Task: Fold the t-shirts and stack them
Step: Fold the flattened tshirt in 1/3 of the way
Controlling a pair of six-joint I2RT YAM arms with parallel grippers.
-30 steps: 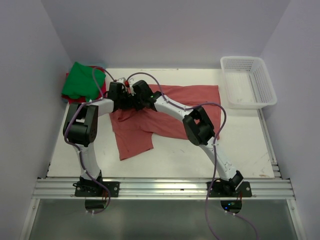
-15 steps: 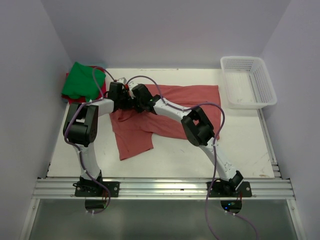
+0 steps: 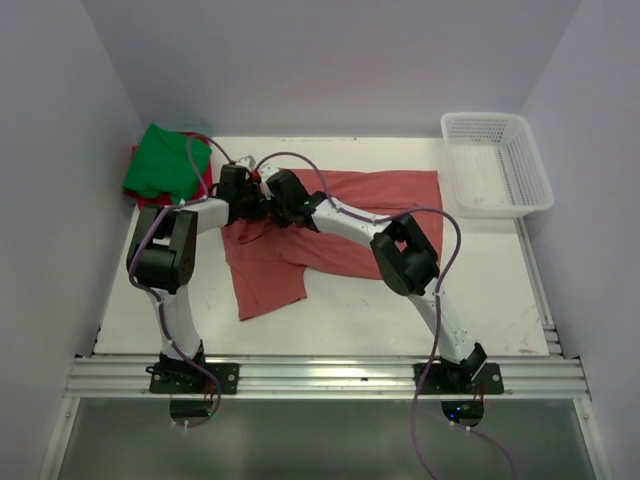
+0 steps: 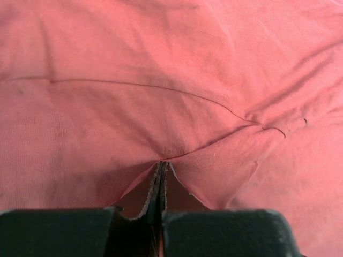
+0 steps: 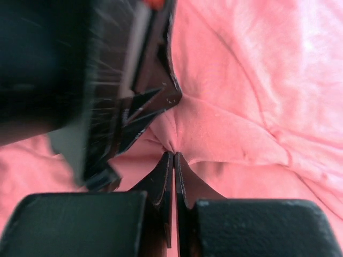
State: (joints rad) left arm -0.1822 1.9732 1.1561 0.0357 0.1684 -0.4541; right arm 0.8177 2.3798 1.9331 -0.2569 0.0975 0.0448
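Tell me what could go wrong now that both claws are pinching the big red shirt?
The left claw and right claw sit almost touching, so they might bump when they move. Each grips only a small pinch of the brick-red t-shirt, which could slip free on lifting. The green t-shirt lies close by and could get nudged.

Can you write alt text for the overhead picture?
Two robot arms pinch a faded red t-shirt spread on a white table, left gripper and right gripper side by side. A green t-shirt lies far left, a white basket far right.
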